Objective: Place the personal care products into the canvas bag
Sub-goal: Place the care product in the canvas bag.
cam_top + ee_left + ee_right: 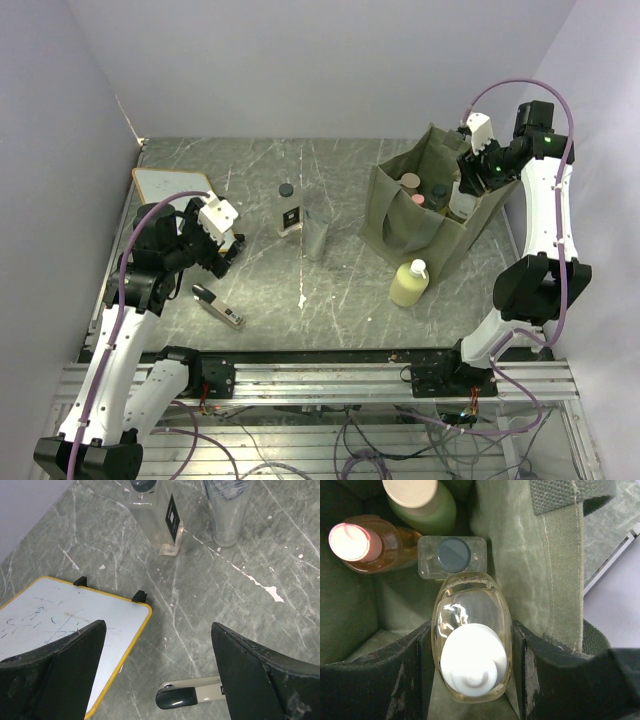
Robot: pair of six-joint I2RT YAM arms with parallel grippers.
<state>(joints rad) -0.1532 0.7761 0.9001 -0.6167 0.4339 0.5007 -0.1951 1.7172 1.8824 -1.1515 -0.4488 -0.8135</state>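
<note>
My right gripper (471,672) is shut on a clear bottle with a white cap (471,650), held upright inside the olive canvas bag (520,555) against its right wall. Beside it in the bag stand an orange bottle with a pink cap (357,542), a green bottle (420,500) and a clear dark-capped bottle (452,556). On the table outside the bag (385,215) stand a pale yellow bottle (410,283), a clear black-capped bottle (289,210) and a translucent grey container (316,235). My left gripper (222,240) hangs open and empty at the left.
A slim black-and-silver gadget (190,694) lies below my left gripper (158,625). A white board with a yellow edge (55,625) lies at the far left by the wall. The bag's strap handle (565,495) hangs down its front, left of the held bottle.
</note>
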